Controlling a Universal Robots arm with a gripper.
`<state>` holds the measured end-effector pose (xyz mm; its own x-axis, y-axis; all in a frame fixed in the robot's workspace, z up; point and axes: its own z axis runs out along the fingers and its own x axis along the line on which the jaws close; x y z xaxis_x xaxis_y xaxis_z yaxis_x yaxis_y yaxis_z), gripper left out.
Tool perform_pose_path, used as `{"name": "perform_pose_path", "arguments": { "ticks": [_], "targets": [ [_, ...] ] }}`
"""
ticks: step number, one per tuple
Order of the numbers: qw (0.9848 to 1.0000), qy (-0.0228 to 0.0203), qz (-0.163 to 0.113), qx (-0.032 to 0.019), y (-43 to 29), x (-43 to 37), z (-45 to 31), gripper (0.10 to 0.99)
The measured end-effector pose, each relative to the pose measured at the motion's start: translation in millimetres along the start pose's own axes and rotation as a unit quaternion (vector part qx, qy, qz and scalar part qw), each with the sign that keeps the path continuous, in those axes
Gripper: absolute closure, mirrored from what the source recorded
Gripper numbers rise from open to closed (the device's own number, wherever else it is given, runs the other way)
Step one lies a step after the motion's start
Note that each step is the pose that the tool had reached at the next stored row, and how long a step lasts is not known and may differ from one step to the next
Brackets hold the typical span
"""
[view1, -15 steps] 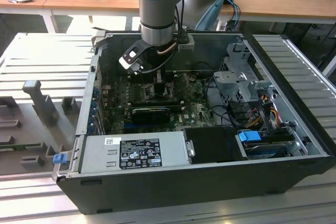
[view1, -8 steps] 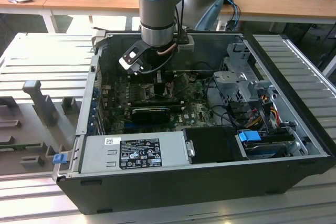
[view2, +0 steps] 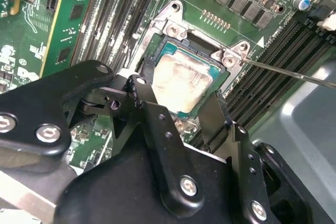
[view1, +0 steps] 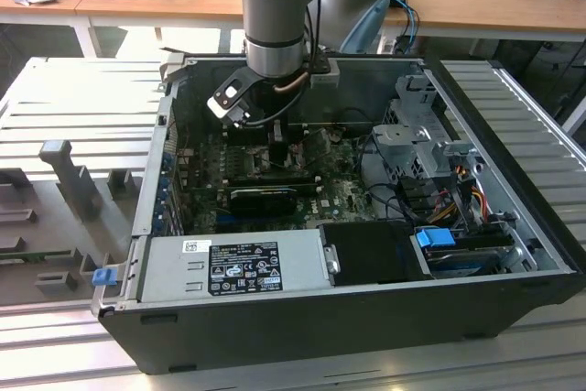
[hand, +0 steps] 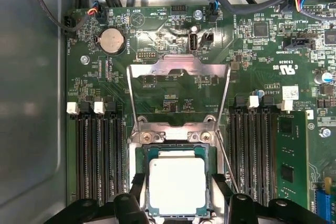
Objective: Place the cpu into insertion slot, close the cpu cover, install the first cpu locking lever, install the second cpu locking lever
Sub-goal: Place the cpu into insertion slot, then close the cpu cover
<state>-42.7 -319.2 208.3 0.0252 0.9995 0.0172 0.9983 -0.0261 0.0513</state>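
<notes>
Arm (view1: 275,6) vertical — gripper (view2: 178,86) low over cpu (hand: 177,184) in insertion slot (hand: 140,158)

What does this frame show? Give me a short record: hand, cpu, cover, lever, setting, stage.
hand: open, straddling the cpu, low over the board
cpu: lying flat in the insertion slot, silver top up
cpu cover: swung open, lying back away from the slot
locking lever: one thin rod sticking out from the socket corner, not latched
setting: arm reaching down into an open computer case
stage: chip placed; cover not closed
</notes>
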Motion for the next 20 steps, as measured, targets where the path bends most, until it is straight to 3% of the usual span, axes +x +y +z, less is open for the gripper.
{"name": "perform_pose_path", "arguments": {
  "ticks": [2,6,20],
  "targets": [
    [1.0000,-0.0024,0.000,0.0000,0.3,0.1,-4.3,0.686],
    [1.0000,-0.0033,0.000,-0.0001,0.5,0.2,-8.8,0.980],
    [1.0000,-0.0039,0.001,-0.0001,1.4,0.3,-15.4,0.980]
  ]
}}
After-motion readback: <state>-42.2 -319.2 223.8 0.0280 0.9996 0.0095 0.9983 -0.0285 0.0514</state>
